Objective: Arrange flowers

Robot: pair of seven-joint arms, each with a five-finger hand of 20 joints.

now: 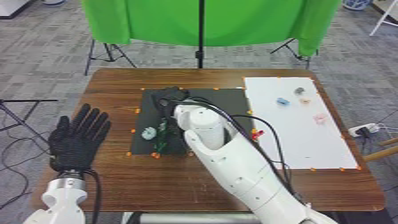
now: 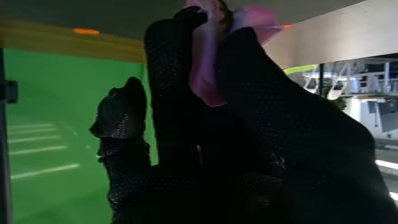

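The right hand (image 1: pixel 169 96) is over the far left part of the black mat (image 1: pixel 142 109). In the right wrist view, a pink flower (image 2: pixel 205 60) is pinched between fingers of the right hand (image 2: pixel 284 115); its lower part is hidden by the glove. Palm up and fingers straight, the left hand (image 1: pixel 75 142) is at the table's left side. A pale blue flower (image 1: pixel 149 133) lies on the mat beside a green stem (image 1: pixel 162 142). Red petals (image 1: pixel 257 134) are by the white sheet's left edge.
On the white sheet (image 1: pixel 284 150) lie a blue flower (image 1: pixel 282 101), a grey one (image 1: pixel 299 90), a small beige one (image 1: pixel 305 100) and a pale pink one (image 1: pixel 321 118). Orange markers edge the mat and sheet. A green cloth (image 1: pixel 151 22) hangs behind the table.
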